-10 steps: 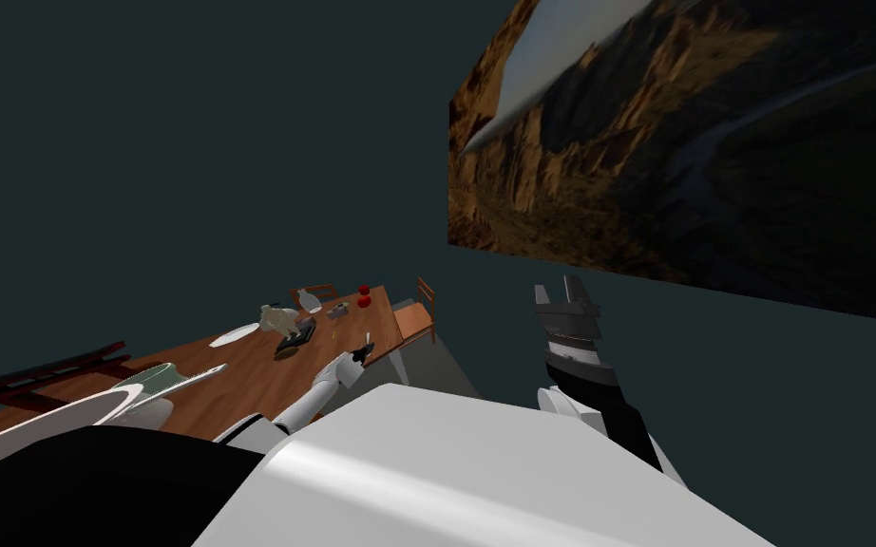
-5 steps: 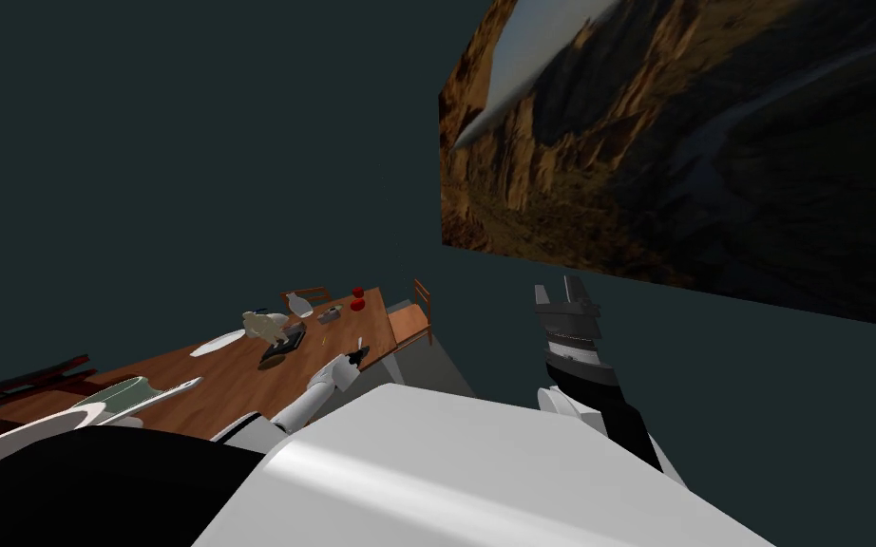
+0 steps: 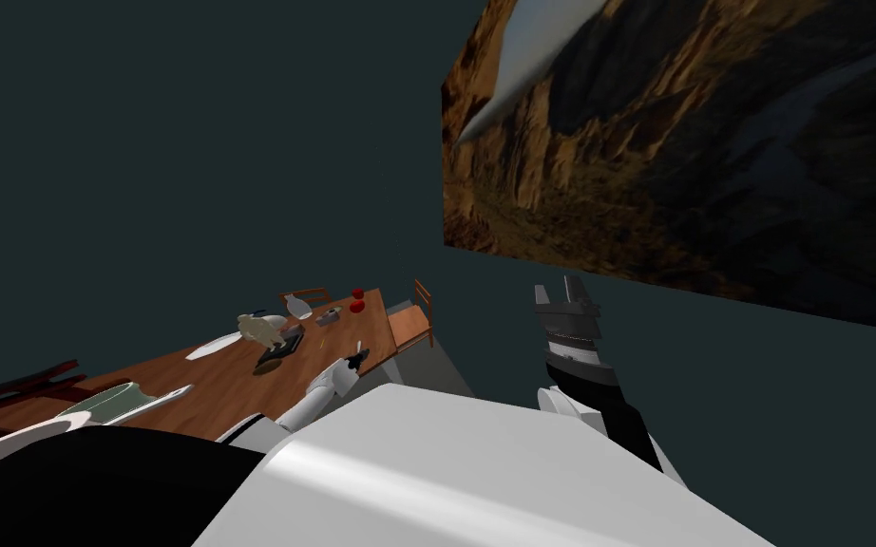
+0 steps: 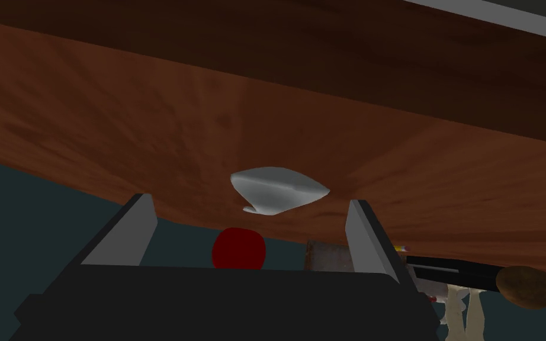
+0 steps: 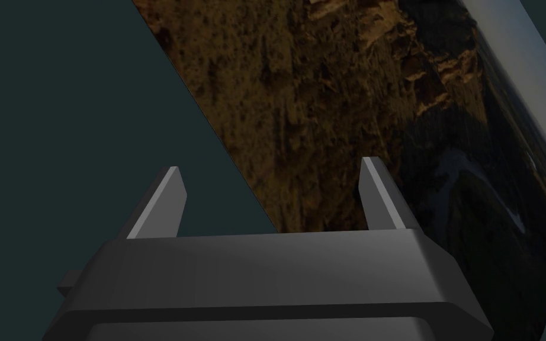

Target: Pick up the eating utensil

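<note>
The released left end effector (image 4: 249, 198) faces a grey utensil (image 4: 278, 190) on the brown surface (image 4: 147, 118). Its long axis cannot be told. At centre-right, the right end effector (image 3: 557, 285) is also released.

Brown table (image 3: 227, 385) with white plate (image 3: 210, 349)

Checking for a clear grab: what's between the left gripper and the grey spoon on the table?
Only bare wooden table; the left wrist view shows nothing between the open left gripper and the grey spoon.
</note>
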